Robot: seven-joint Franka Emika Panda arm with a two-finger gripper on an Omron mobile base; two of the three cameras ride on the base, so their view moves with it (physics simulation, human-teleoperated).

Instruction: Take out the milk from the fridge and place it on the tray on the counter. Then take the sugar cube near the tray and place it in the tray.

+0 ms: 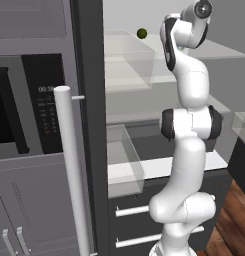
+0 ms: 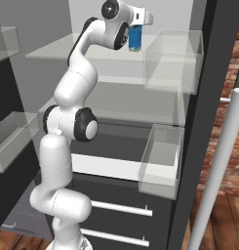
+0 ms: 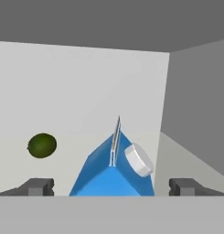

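Observation:
The fridge (image 1: 89,125) stands open, showing its pale interior and glass shelves. The bright-blue milk (image 2: 135,40) carton stands on the top shelf. In the hand view the milk (image 3: 109,176) has its gabled top and white cap facing me. My gripper (image 3: 112,186) is open, with one fingertip well off to each side of the carton and not touching it. From the right base view the gripper (image 2: 139,25) sits high at the top shelf, just above the carton. The tray, the counter and the sugar cube are out of view.
A small dark-green ball (image 3: 42,145) lies left of the carton on the same shelf (image 1: 142,33). The long silver door handle (image 1: 69,165) and a black microwave (image 1: 29,105) are at left. Translucent door bins (image 2: 172,58) hang at right. Dark drawers (image 2: 121,209) sit below.

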